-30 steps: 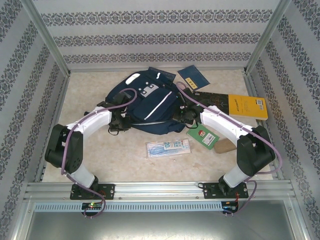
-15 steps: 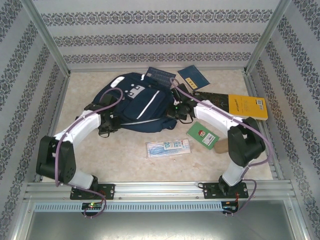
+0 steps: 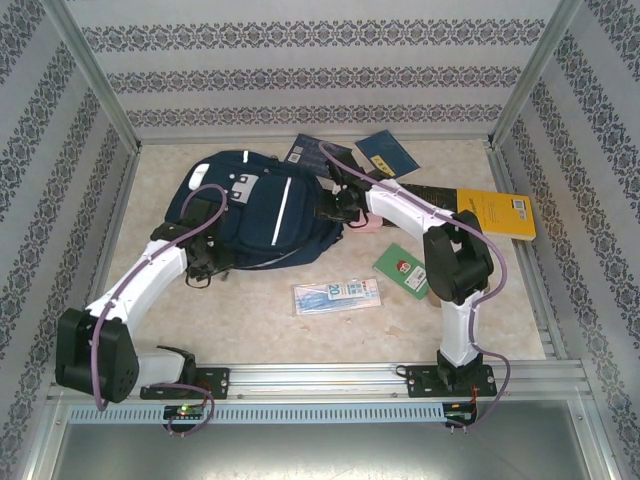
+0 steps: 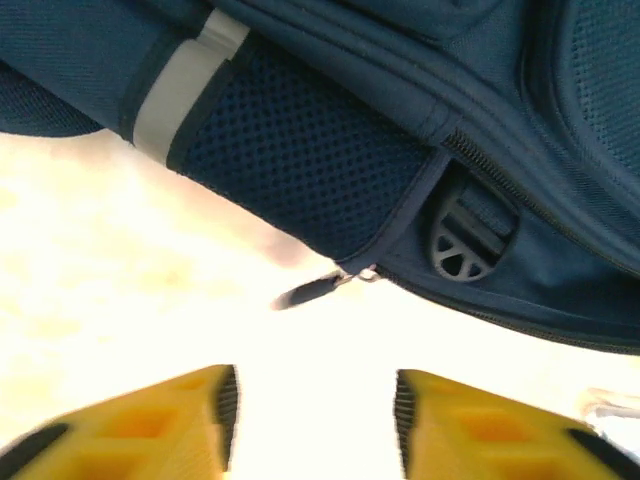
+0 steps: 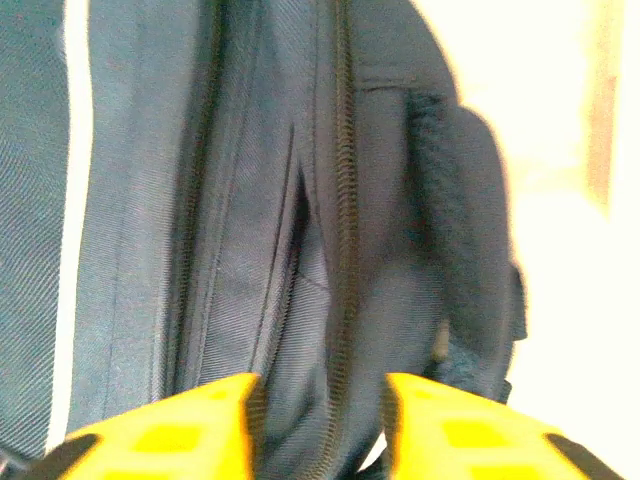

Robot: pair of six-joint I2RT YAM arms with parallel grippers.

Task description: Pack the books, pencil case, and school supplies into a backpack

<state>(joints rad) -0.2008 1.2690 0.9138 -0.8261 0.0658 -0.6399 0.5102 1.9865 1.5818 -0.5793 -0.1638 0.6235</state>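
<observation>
While the backpack [image 3: 255,215] lies apparently zipped at the upper left of the table [image 3: 250,320], the left end effector [image 4: 315,400] hangs released beside its zipper pull [image 4: 310,290] (nothing between the fingers [image 4: 150,430]), and the right end effector [image 5: 322,395], likewise released, straddles a zipper seam. Pinching fabric instead could drag the backpack onto the pencil case [image 3: 368,224].

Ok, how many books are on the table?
5: two dark blue books behind the backpack, a black book and a yellow-orange book at right, a small green book nearer. Others may hide under it.
</observation>
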